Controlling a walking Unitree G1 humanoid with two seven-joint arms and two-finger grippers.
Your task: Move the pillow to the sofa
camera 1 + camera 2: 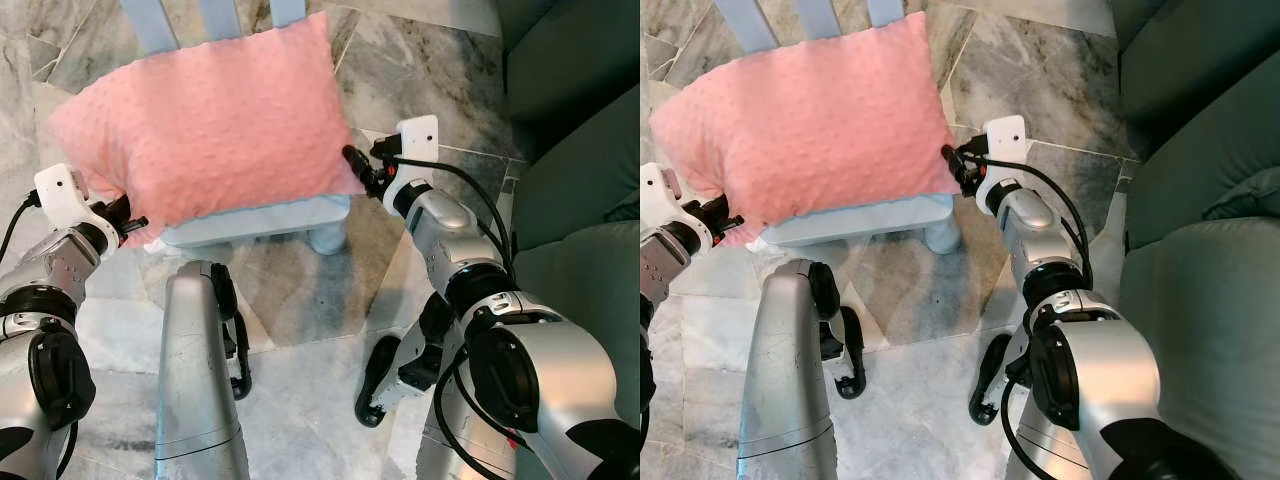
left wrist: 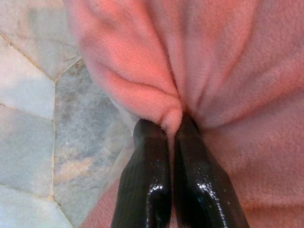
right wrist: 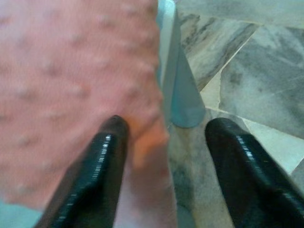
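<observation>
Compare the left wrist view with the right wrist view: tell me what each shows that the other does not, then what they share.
Left wrist view alone: the left tool, its black fingers pressed together on a pinched fold of the pink pillow.

Right wrist view alone: the right tool with its fingers spread wide, one at the pillow's corner and the other out over the floor, and the pale blue chair with its leg under the pillow.

Both: the pink pillow up close and the grey marble floor beside it.
</observation>
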